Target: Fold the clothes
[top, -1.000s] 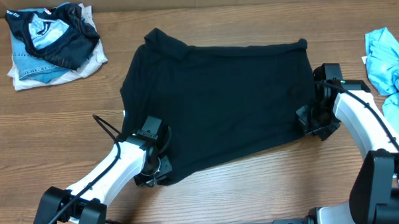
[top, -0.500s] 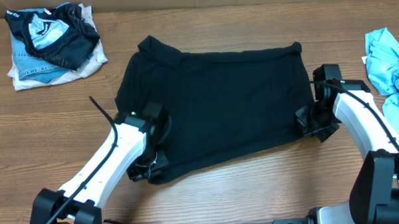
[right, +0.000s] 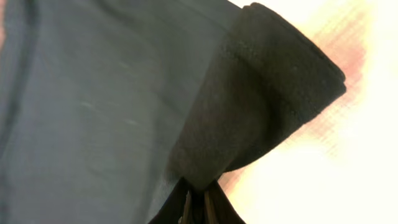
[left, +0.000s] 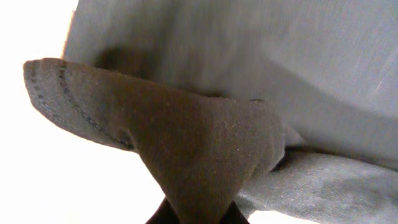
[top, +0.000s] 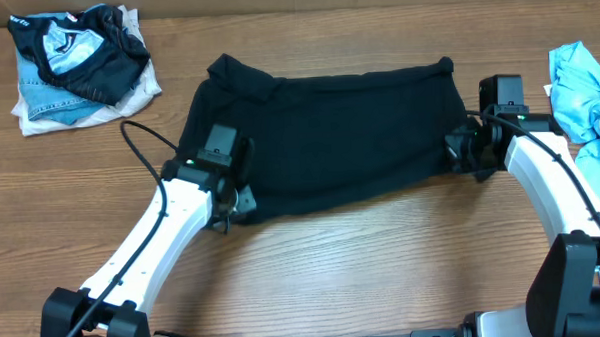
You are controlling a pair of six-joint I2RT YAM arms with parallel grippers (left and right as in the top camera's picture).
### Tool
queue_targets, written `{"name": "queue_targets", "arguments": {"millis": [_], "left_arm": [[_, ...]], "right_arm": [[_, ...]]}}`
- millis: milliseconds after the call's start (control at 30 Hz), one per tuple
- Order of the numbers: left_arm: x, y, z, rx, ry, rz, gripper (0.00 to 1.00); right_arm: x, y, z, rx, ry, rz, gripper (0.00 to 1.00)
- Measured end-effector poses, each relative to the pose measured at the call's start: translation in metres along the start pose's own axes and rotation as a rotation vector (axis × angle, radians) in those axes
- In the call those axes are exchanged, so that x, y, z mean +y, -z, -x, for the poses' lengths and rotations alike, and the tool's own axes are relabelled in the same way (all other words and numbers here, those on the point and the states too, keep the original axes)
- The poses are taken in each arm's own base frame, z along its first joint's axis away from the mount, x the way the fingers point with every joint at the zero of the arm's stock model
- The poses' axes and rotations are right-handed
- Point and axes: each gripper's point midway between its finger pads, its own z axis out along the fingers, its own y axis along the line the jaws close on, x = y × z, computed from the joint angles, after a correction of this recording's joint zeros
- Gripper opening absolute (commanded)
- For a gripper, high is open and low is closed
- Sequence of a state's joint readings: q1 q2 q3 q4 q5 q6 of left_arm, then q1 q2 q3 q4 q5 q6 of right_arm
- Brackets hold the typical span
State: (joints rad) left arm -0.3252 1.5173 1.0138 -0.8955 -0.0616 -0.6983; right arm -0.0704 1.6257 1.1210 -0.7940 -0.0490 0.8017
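A black T-shirt [top: 329,127] lies spread across the middle of the wooden table, its near part doubled back over the rest. My left gripper [top: 233,196] is shut on the shirt's lower left corner. The left wrist view shows a stitched hem fold [left: 186,130] rising from between the jaws. My right gripper [top: 457,148] is shut on the lower right corner. In the right wrist view a bunched hem [right: 261,93] comes up out of the closed jaws. More clothes lie in two heaps, a patterned and denim one [top: 76,66] at the back left and a light blue one [top: 582,89] at the right edge.
Bare wooden tabletop [top: 363,256] runs along the front, between the two arm bases. The left arm's black cable [top: 144,144] loops up beside the shirt's left edge.
Both grippers have carried the shirt's near edge away from the front of the table towards the far edge. The black patch now looks shorter front to back.
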Motion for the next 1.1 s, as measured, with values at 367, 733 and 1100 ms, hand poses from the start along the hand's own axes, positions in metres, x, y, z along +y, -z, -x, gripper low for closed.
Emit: {"name": "queue_targets", "arguments": {"millis": [367, 733, 1100], "left_arm": [[-0.005, -0.018, 0.061, -0.183, 0.011, -0.024, 1.0], [0.01, -0.018, 0.035, -0.042, -0.011, 0.055, 0.93], [-0.012, 0.0, 0.011, 0.085, -0.047, -0.053, 0.68]], "right_arm": [[0.03, -0.012, 0.023, -0.073, 0.012, 0.11, 0.88], [0.025, -0.013, -0.001, 0.055, 0.085, 0.093, 1.0], [0.027, -0.002, -0.026, 0.19, 0.088, 0.119, 1.0]]}}
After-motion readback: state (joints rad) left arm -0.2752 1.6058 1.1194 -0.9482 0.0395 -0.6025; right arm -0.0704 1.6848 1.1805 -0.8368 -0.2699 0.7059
